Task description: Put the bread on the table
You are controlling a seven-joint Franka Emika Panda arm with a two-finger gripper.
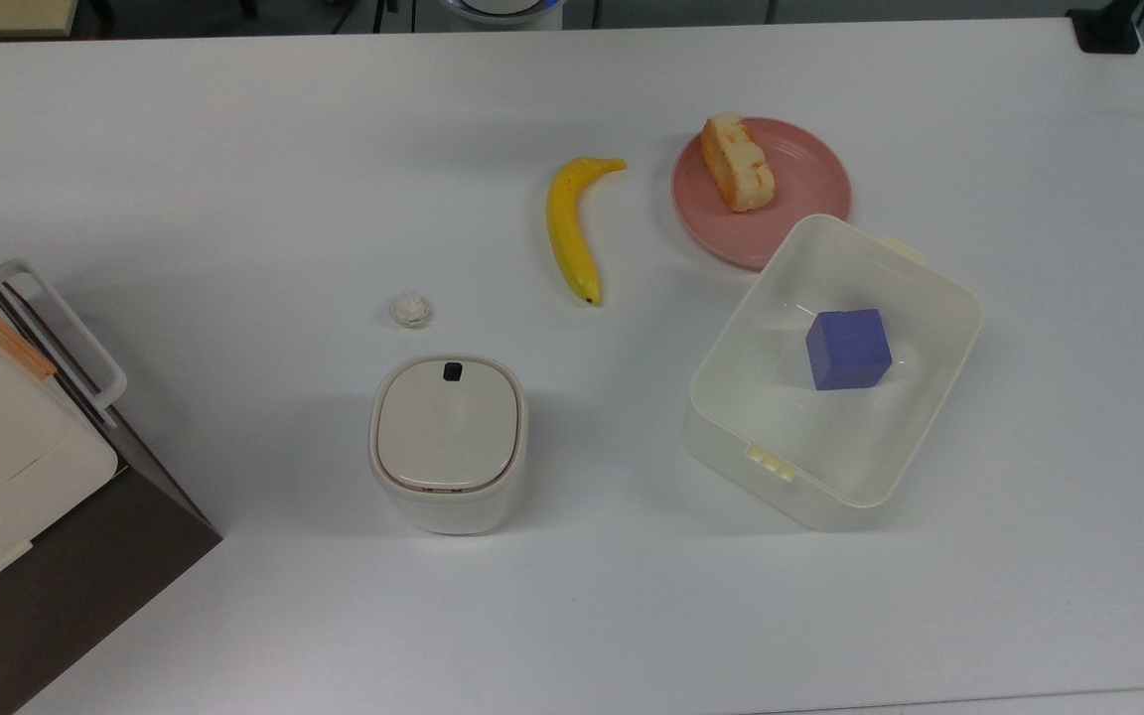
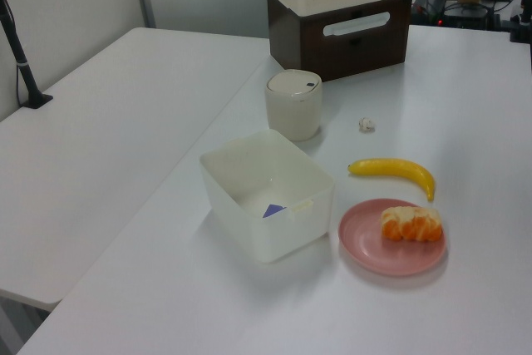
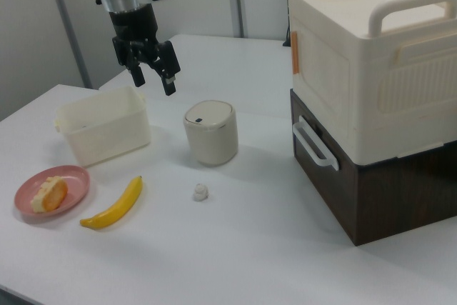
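In the right view, going left to right, the pink plate (image 3: 46, 192) sits near the counter's (image 3: 235, 248) left edge with the bread (image 3: 48, 193) lying on it. The banana (image 3: 114, 205) comes next, then the paper ball (image 3: 200, 191), the lidded canister (image 3: 211, 132) and the stacked boxes (image 3: 371, 98) at the right edge. The open tub (image 3: 103, 133) stands behind the plate, toward the far edge.

The end effector (image 3: 151, 73) hangs well above the counter, over the robot's side of it, with its fingers spread fairly wide and nothing between them. The bread lies well apart from it, lower and toward the right view's left.

Several things could go wrong from here:

- A low path that overshoots the bread could clip the tub's wall, since the tub's rim overlaps the plate's edge in the top view (image 1: 776, 243).
- The bread looks soft, so a hard squeeze may crush or tear it.
- The bread (image 1: 737, 164) lies at a slant near the plate's rim (image 1: 820, 169), so fingers coming down out of line with it could catch the rim and tip or drag the plate.
- The banana (image 1: 572, 226) lies just beside the plate, so setting the bread down on that side risks bumping it.
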